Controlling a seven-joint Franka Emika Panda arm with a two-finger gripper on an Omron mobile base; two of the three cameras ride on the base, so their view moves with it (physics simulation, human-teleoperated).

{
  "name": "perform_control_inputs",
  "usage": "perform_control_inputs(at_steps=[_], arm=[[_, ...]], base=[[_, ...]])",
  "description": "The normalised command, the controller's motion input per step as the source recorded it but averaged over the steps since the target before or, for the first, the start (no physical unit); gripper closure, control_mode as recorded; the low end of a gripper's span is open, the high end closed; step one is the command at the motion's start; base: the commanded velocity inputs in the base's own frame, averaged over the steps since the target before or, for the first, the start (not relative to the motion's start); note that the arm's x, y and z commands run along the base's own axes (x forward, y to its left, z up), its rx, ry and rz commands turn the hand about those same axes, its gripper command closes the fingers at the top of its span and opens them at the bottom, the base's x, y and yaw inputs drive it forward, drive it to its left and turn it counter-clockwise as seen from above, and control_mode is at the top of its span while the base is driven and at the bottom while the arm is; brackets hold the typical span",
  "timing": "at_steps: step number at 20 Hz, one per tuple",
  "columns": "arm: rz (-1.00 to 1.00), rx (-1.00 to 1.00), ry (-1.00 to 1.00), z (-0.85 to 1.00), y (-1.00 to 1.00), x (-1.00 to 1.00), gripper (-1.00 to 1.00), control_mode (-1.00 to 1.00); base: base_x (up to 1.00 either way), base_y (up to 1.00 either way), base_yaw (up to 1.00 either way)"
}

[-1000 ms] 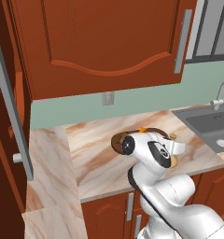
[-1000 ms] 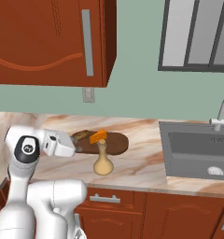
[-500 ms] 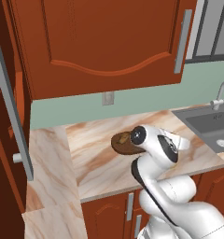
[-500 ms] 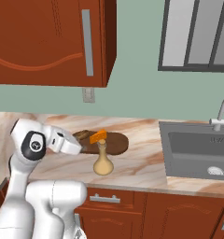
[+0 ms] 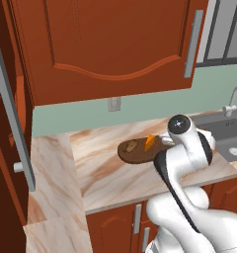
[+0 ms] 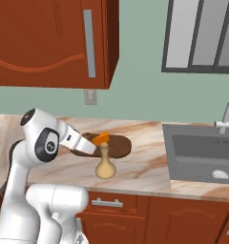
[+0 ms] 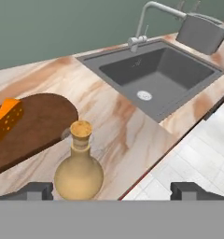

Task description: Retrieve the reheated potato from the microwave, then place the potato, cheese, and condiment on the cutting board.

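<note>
The dark oval cutting board [image 5: 140, 154] [image 6: 117, 145] [image 7: 37, 128] lies on the marble counter. On it rest the tan potato [image 5: 132, 146] and the orange cheese wedge [image 5: 149, 142] [image 6: 102, 137] [image 7: 6, 119]. In front of the board, the beige condiment bottle [image 6: 105, 164] [image 7: 79, 170] stands upright on the counter. My gripper [image 6: 91, 148] [image 7: 113, 191] hovers over the board's front edge, just behind the bottle. It is open and holds nothing, and the bottle stands ahead of it, nearer its left fingertip [image 7: 37, 190]. The microwave is out of view.
A grey sink [image 6: 202, 155] [image 7: 156, 74] with a metal faucet [image 7: 142, 28] is set into the counter to the right. Red-brown wall cabinets [image 5: 115, 44] hang overhead. A tall cabinet with a long grey handle [image 5: 12, 118] stands at the left. The counter's front edge runs close in front of the bottle.
The arm has swung to the right, bringing the hand over the board's front edge toward the bottle. The gripper stayed open. Potato, cheese and bottle have not moved.
</note>
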Motion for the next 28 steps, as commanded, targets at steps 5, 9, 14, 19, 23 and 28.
perform_control_inputs(at_steps=[5, 9, 14, 19, 23, 28], arm=[[0.33, 0.11, 0.09, 0.12, -0.41, -0.28, -1.0, -1.0], [0.4, 0.03, 0.04, 0.05, -0.43, -0.26, -1.0, -1.0], [0.51, 0.02, 0.0, 0.0, -0.4, -0.17, -1.0, -1.0], [0.6, 0.09, 0.0, 0.0, -0.33, -0.07, -1.0, -1.0], [0.6, 0.21, 0.0, -0.01, -0.22, 0.11, -1.0, -1.0], [0.53, 0.23, 0.0, -0.07, -0.15, 0.31, -1.0, -1.0]], base=[[0.0, 0.0, 0.0], [0.0, 0.0, 0.0], [0.0, 0.0, 0.0], [0.0, 0.0, 0.0], [0.0, 0.0, 0.0], [0.0, 0.0, 0.0]])
